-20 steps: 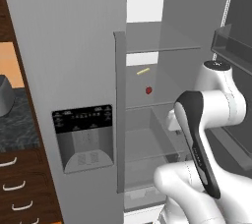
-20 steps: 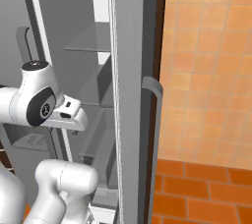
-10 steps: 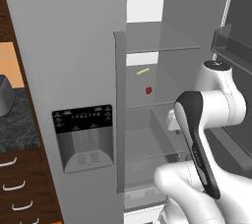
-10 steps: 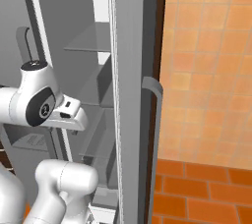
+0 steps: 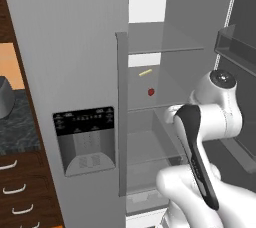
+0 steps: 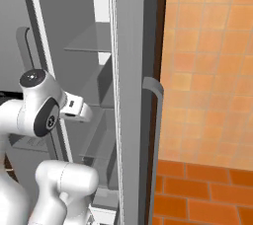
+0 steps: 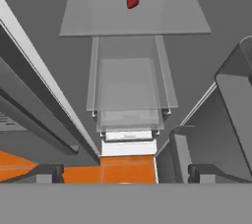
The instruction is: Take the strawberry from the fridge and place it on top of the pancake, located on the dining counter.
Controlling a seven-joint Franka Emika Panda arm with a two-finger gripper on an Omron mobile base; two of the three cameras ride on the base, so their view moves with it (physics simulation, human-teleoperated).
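One strawberry (image 7: 132, 0) sits on a fridge (image 5: 85, 47) shelf nearer its front edge — well ahead of the gripper (image 7: 120, 173), jaws spread wide. Fingertips are mostly cut off — yellow stick (image 5: 145, 72) looks tiny.

A home kitchen, by the look of it. A tall grey fridge (image 5: 90, 72) stands with its right door open, glass shelves (image 5: 165, 49) inside and a black water dispenser panel (image 5: 84, 122) on its left door. To the left, a dark stone wall counter (image 5: 12, 127) sits over wooden drawers (image 5: 20, 192) with pale handles. To the right, an orange tiled wall (image 6: 212, 61) meets a brick-red floor (image 6: 202, 194)
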